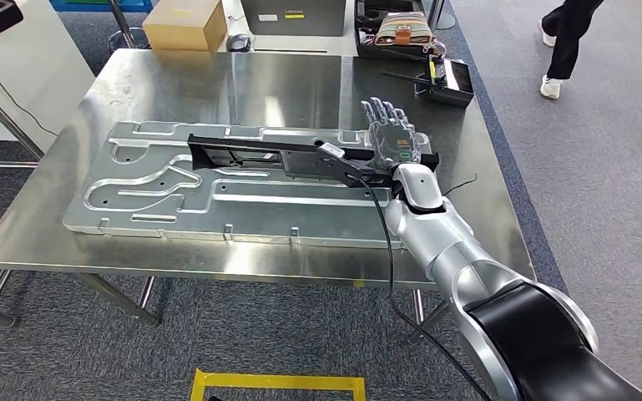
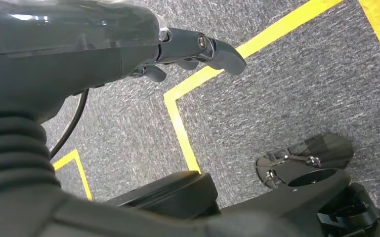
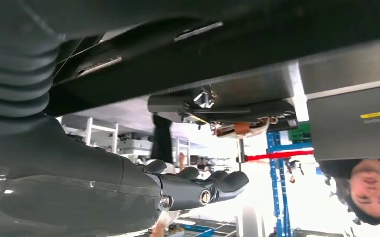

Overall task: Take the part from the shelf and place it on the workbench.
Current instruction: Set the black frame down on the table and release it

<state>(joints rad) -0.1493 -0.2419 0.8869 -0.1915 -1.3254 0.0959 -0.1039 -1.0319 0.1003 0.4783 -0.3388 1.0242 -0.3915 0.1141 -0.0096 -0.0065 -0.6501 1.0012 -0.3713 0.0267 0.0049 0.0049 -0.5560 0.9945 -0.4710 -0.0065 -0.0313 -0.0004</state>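
Part lies on workbench; wrist view shows floor tape.

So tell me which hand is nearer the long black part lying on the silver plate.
The right. The right hand is at the end of the long black part on the workbench. The left hand hangs over grey carpet with yellow floor tape.

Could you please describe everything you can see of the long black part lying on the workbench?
The black part is a long, flat, matte bar, plastic-looking, with a recessed channel along it. It rests tilted on its long edge across the silver embossed metal panel on the steel workbench. The right hand is at its right end, fingers extended; whether it grips is unclear.
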